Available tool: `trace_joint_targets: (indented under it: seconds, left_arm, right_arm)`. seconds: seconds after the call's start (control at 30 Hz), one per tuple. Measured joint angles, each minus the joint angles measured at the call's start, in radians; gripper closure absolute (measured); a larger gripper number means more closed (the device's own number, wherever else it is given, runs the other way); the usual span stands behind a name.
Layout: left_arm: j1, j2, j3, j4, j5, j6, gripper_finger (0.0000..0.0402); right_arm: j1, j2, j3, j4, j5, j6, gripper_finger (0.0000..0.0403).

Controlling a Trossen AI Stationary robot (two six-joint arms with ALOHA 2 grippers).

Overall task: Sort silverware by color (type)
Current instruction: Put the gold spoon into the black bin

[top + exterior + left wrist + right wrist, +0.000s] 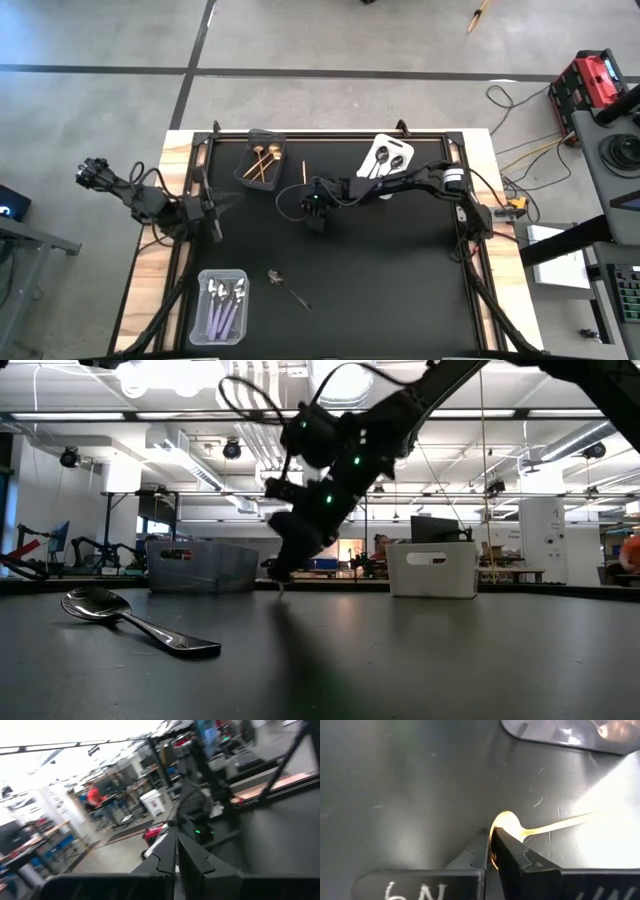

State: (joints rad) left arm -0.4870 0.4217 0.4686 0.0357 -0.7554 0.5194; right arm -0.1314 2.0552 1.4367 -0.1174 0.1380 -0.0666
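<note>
While the left tool waits with its fingers pressed together at the left edge of the black worktop, the right tool reaches toward the worktop's middle, below and to the right of the dark bin. Its fingers are pinched shut on the bowl of a gold spoon, whose thin handle runs away across the mat. That dark bin, at the far edge, holds other gold spoons. To its right, the white bin carries dark spoons. Well below the dark bin, at the near edge, the clear bin holds lilac-handled spoons, and just right of it a lone dark spoon lies on the mat.
</note>
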Motion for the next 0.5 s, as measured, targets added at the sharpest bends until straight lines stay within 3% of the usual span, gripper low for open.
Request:
trace_joint_targets:
  seconds: [0.2, 0.5]
  left_arm:
    - [0.000, 0.018, 0.000, 0.000, 0.139, -0.009, 0.0401]
    - [0.000, 0.076, 0.015, 0.001, 0.164, -0.059, 0.0401]
  right_arm:
    - [0.028, -0.099, -0.001, -0.128, -0.044, -0.001, 0.0391]
    - [0.100, -0.241, -0.002, -0.231, -0.168, 0.011, 0.0394]
